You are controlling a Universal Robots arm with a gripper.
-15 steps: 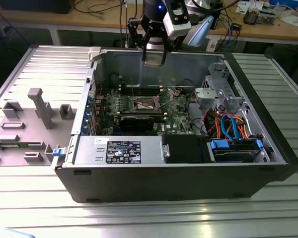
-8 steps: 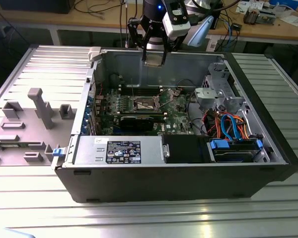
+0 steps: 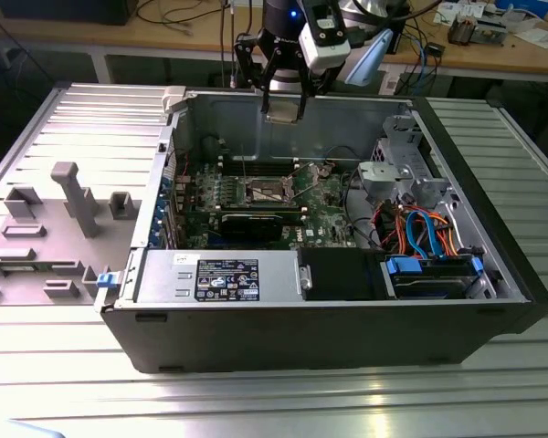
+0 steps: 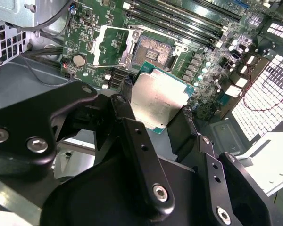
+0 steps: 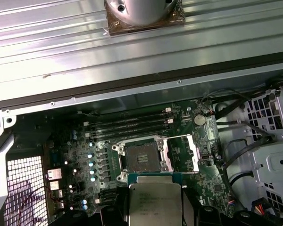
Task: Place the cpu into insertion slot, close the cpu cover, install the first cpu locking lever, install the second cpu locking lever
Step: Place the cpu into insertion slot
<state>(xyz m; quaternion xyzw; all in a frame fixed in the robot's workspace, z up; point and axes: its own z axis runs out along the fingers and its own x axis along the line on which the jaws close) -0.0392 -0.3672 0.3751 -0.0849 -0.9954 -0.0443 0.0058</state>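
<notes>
Held the chip [image 4: 159, 96] tight by two edges in the hand [image 3: 283, 109], flat above the open slot [image 4: 153, 52], ready to fit.

Our end effector [image 4: 156, 101] is matte black: flat linkage bars [image 4: 132, 165] with rounded ends, pinned by silver round-headed screws [image 4: 160, 192] and dotted with small holes [image 4: 142, 147]. In the exterior view our black wrist [image 3: 279, 41] carries a white boxy housing [image 3: 323, 36] and a blue light [image 3: 295, 13].

a ribbed silver metal bench [image 3: 274, 401] catches soft glare along its near grooves. behind it runs a long wooden worktop [image 3: 119, 41] strewn with dark cables [image 3: 178, 14], deep shadow beneath it.
</notes>
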